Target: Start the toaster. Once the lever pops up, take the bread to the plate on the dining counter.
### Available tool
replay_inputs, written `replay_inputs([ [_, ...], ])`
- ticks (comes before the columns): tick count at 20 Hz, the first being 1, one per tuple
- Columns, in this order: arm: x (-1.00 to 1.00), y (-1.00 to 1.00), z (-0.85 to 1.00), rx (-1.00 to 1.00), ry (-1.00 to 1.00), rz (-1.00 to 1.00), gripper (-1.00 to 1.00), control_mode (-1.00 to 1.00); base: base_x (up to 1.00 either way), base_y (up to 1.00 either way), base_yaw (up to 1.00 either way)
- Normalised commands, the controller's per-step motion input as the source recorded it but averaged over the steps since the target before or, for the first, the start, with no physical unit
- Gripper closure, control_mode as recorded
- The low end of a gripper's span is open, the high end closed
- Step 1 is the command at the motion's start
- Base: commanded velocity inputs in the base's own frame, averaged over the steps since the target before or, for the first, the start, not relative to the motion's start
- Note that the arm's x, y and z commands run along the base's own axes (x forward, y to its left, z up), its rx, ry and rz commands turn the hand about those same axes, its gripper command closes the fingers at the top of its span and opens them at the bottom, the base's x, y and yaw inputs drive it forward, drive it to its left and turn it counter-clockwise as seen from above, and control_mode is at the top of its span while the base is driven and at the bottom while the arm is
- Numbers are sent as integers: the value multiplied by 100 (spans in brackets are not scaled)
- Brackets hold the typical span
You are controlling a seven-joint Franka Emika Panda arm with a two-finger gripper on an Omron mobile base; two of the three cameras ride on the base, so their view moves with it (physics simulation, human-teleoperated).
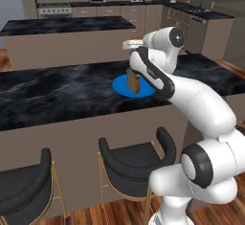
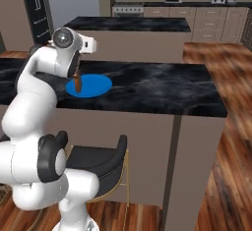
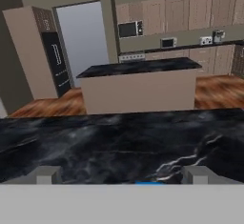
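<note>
The end effector [image 1: 134, 78] is open and clear of the bread, which stands on the plate [image 1: 120, 85] on the worktop [image 1: 57, 92] (the release is already done).

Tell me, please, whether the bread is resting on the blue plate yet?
Yes. In the left base view the bread stands on edge on the plate, and the end effector is open and clear of it.
</note>
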Motion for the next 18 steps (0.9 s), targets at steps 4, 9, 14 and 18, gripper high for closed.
replay_inputs([
  [4, -58, 0, 69, -4, 1, -8, -100, -100, 0, 0, 0],
  [9, -100, 0, 21, -7, 0, -8, -100, -100, 0, 0, 0],
  [14, -100, -7, -7, -2, 0, -5, -100, -100, 0, 0, 0],
  [18, -100, -30, -4, 0, 0, -1, -100, -100, 0, 0, 0],
])
